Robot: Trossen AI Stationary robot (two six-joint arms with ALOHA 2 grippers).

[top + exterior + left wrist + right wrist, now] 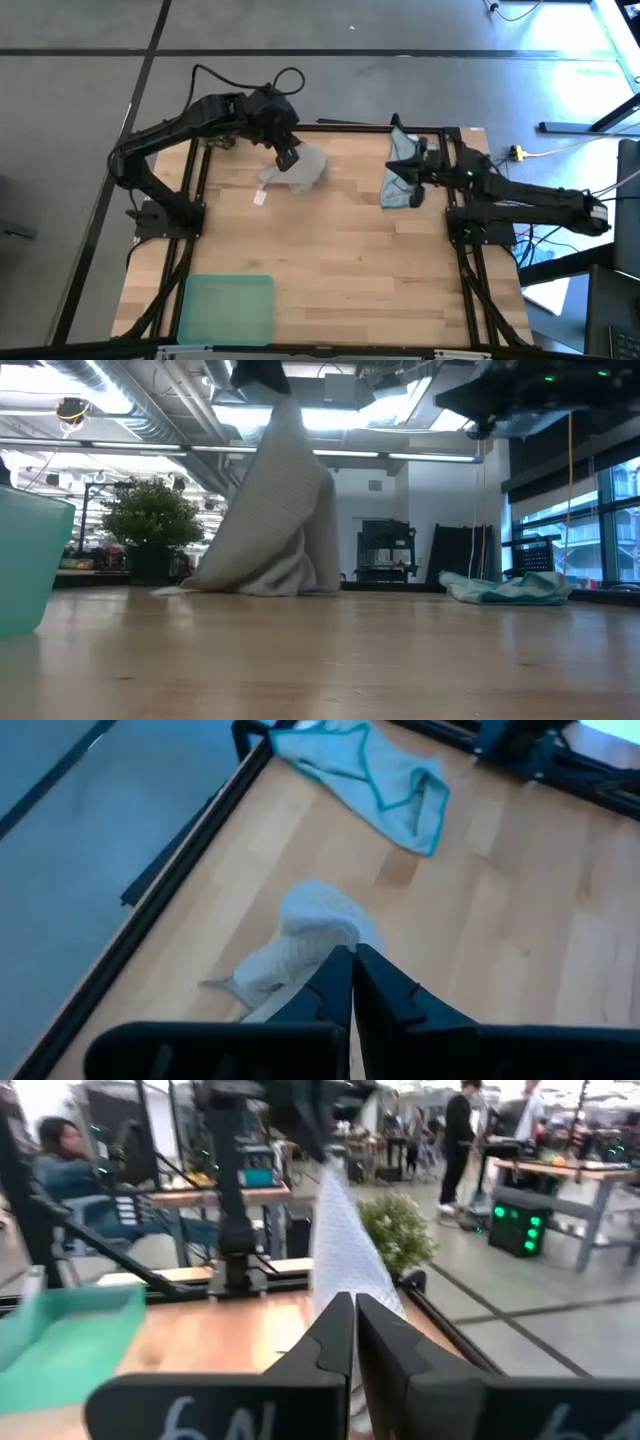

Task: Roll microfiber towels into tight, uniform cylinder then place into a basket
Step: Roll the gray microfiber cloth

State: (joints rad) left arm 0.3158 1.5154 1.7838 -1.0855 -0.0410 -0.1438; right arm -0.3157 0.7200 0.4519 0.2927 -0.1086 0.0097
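Grey towel (300, 170) hangs pinched in the left gripper (288, 158) near the tabletop's far edge; blue towel (402, 172) lies crumpled on the table below the clenched right gripper (418, 172). Neither is rolled; laying flat comes next, basket (226, 309) waiting.

Grey towel (300, 170) hanging lifted; blue towel (400, 182) crumpled; basket (226, 308) empty
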